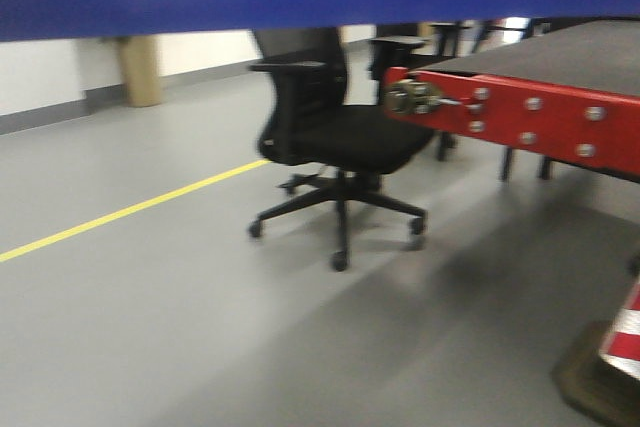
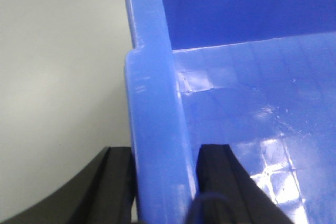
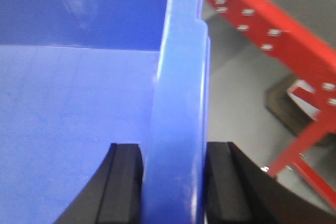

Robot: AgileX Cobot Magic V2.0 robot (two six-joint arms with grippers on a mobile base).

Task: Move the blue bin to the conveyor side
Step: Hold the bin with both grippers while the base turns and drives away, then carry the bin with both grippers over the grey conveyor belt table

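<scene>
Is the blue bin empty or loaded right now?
Empty where visible: the blue bin shows a bare floor in both wrist views; the rest is out of frame.

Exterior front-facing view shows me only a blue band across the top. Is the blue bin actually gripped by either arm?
Observer: Yes. In the left wrist view the left gripper has one pad on each side of the blue bin wall, at the rim.
Operator: And the right arm?
Observer: The right gripper clamps the bin's right-hand wall the same way, with the red frame just beyond it.
Operator: Anything inside the bin?
Observer: Nothing in the part of the inside that the wrist views show; it is bare, glossy blue.
</scene>
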